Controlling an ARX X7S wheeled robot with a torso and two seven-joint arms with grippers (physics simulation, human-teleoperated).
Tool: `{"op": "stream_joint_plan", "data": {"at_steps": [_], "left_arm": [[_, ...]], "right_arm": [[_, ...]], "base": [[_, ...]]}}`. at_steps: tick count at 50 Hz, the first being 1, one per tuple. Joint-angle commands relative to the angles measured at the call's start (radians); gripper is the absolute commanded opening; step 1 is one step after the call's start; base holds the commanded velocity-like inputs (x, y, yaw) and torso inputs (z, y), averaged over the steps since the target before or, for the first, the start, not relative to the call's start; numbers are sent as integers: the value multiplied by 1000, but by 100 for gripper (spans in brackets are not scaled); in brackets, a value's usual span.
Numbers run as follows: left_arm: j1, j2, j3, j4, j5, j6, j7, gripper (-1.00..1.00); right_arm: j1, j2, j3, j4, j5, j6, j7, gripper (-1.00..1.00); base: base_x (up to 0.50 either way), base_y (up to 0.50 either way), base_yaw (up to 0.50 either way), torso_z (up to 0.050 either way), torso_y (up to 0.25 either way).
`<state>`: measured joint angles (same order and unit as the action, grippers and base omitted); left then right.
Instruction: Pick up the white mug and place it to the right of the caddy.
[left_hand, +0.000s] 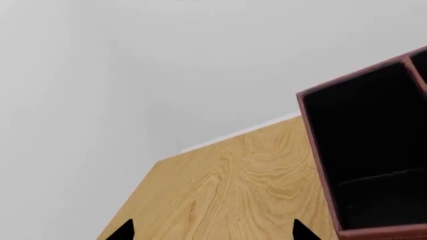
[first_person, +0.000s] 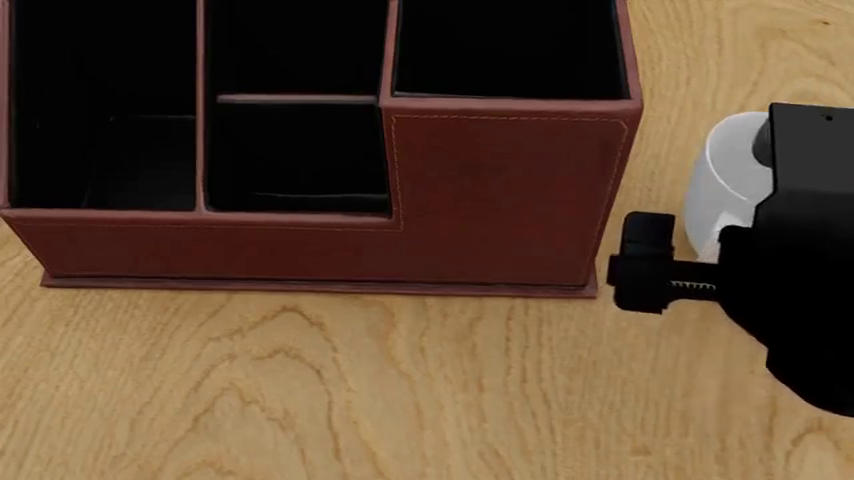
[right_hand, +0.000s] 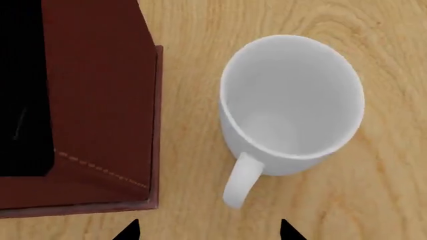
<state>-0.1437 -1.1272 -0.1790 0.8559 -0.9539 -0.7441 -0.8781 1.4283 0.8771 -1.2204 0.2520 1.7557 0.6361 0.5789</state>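
The white mug (right_hand: 290, 105) stands upright on the wooden table just right of the caddy (right_hand: 100, 100), a narrow strip of wood between them. Its handle (right_hand: 241, 180) points toward my right gripper (right_hand: 208, 232), which hovers above it, open and holding nothing. In the head view the mug (first_person: 721, 180) peeks out beside the caddy's tall corner section (first_person: 507, 200), half hidden by my black right arm (first_person: 801, 300). My left gripper (left_hand: 212, 232) is open over bare wood next to the caddy's black-lined end compartment (left_hand: 373, 140).
The wooden table (first_person: 400, 400) stretches in front of the caddy. Its corner and far edge (left_hand: 227, 137) show in the left wrist view, with plain grey beyond.
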Motion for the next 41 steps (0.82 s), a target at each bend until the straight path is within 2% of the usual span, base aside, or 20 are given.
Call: {"op": "stream_joint_plan", "data": {"at_steps": [1, 24, 41], "left_arm": [[25, 1, -32, 11, -6, 8, 1, 100], [37, 14, -40, 5, 0, 23, 13, 100], [-6, 3, -47, 15, -51, 7, -5, 100]], "right_arm": [[23, 123, 51, -250, 73, 3, 140, 100], [86, 355, 164, -848, 144, -48, 443, 100], [220, 464, 260, -1155, 381, -53, 659, 100]], "base": [[0, 0, 0, 0, 0], [0, 0, 0, 0, 0], [0, 0, 0, 0, 0]]}}
